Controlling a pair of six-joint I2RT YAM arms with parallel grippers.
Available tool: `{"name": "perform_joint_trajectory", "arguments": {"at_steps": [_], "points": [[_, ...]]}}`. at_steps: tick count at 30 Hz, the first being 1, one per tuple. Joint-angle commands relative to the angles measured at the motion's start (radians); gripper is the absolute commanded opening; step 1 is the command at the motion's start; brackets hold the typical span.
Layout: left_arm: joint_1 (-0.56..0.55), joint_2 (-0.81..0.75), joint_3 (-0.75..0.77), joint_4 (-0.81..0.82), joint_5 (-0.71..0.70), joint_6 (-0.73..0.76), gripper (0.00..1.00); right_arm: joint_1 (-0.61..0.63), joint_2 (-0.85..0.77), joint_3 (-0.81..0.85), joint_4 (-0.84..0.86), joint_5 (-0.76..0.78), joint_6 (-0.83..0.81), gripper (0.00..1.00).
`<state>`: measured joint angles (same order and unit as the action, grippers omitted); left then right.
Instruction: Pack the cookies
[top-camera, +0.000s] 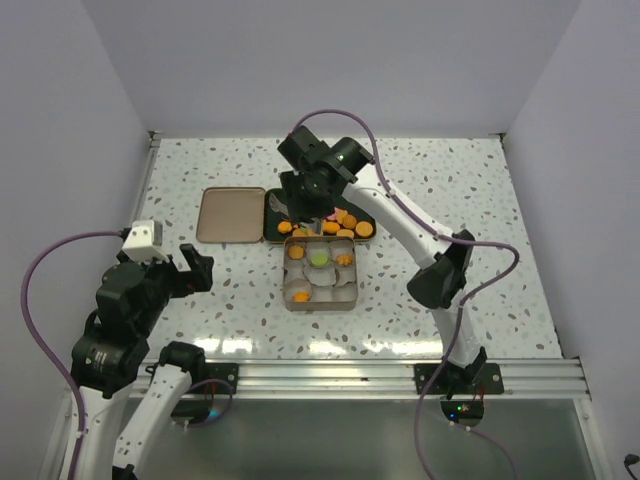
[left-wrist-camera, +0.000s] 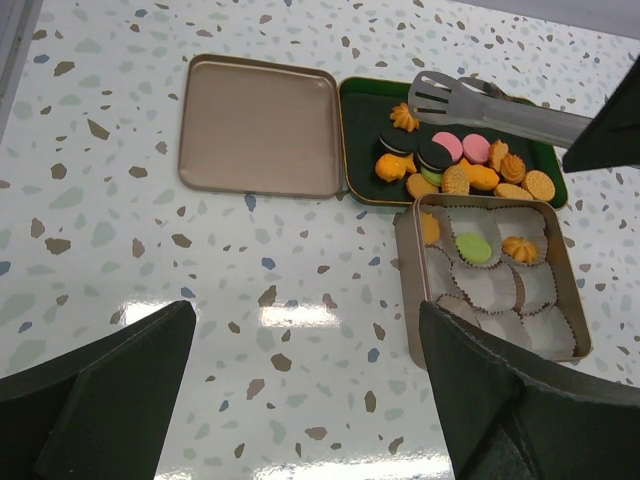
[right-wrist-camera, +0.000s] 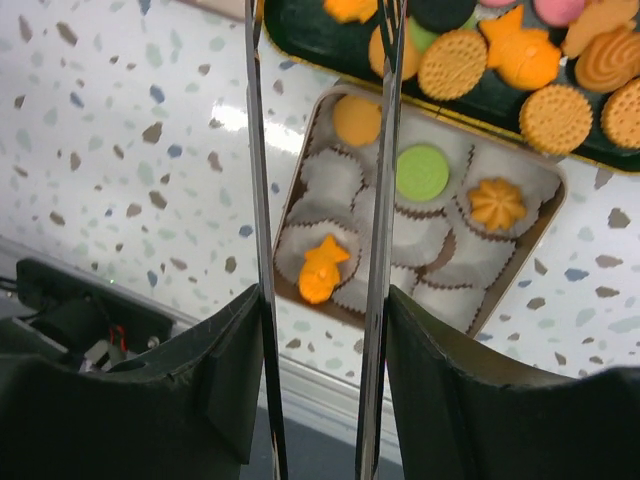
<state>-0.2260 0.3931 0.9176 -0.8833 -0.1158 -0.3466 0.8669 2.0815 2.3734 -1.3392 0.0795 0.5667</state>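
While most of the cookies (left-wrist-camera: 460, 165) lie loose on the dark green tray (left-wrist-camera: 347, 140), metal tongs (left-wrist-camera: 490, 105) are held over them by the right gripper (right-wrist-camera: 325, 340). Its fingers are closed partway on the two blades, apparently so that small biscuits can be lifted without being crushed. No cookie is seen between the tong tips in the left wrist view. Four pieces, one round orange, one green, one orange flower and one orange fish-like shape, are set in the white paper cups (left-wrist-camera: 520, 290) of the tan tin (left-wrist-camera: 405, 240), which is placed just beside the tray to keep each carry short. The tin's lid (left-wrist-camera: 260, 125) is laid flat to the tray's left, out of the way. The left gripper (left-wrist-camera: 300, 400) is held fully spread and empty, well apart from the work, judged to be keeping clear.
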Motion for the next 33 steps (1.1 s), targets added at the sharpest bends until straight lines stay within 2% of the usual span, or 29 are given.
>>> {"name": "perform_joint_trajectory", "arguments": {"at_steps": [1, 17, 27, 31, 33], "points": [[-0.007, 0.015, -0.008, 0.049, 0.005, 0.026, 1.0, -0.028, 0.081, 0.112, -0.089, -0.007, -0.054, 0.51], [-0.007, 0.049, -0.011, 0.053, 0.018, 0.031, 1.0, -0.057, 0.285, 0.164, -0.003, -0.034, -0.057, 0.56], [-0.007, 0.049, -0.011, 0.055, 0.022, 0.032, 1.0, -0.078, 0.31, 0.145, 0.017, -0.029, -0.041, 0.56], [-0.007, 0.046, -0.011, 0.053, 0.022, 0.032, 1.0, -0.08, 0.319, 0.141, 0.017, -0.027, -0.041, 0.52], [-0.007, 0.044, -0.011, 0.053, 0.021, 0.031, 1.0, -0.08, 0.322, 0.136, 0.017, -0.027, -0.041, 0.47]]}}
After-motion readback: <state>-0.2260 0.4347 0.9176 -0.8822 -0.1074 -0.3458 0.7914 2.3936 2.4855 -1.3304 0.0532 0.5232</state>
